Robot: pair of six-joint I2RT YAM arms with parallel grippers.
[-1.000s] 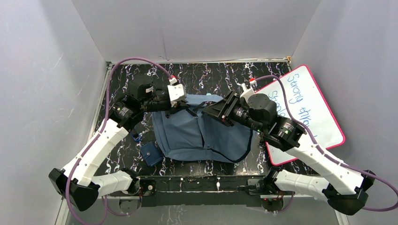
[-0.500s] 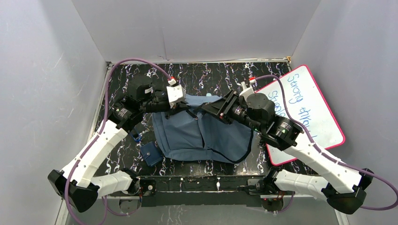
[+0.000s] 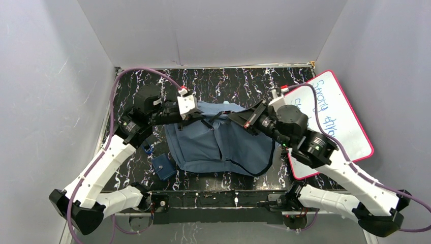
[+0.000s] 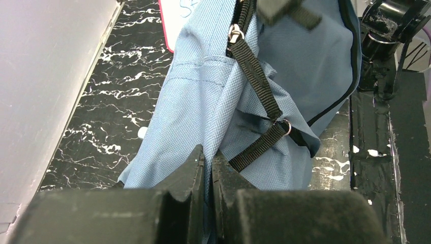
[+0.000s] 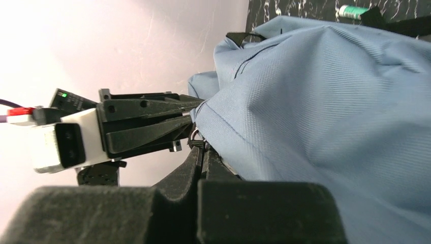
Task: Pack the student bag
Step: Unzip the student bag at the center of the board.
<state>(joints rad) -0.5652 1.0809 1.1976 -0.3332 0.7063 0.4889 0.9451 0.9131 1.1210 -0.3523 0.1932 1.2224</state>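
Fingers (image 4: 185,175) of the left gripper (image 4: 208,155) are clamped on a fold of the student bag (image 4: 203,101), the slate-blue cloth vanishing between them. The right gripper (image 5: 202,155) is pinched tight at the bag's upper edge beside a small metal ring (image 5: 195,134); which part it holds is hidden. The bag lies mid-table (image 3: 223,84), its top drawn between both grippers. A dark-blue pouch (image 3: 163,166) sits just left of it. The right arm covers part of the whiteboard (image 3: 338,119), leaving its writing partly hidden.
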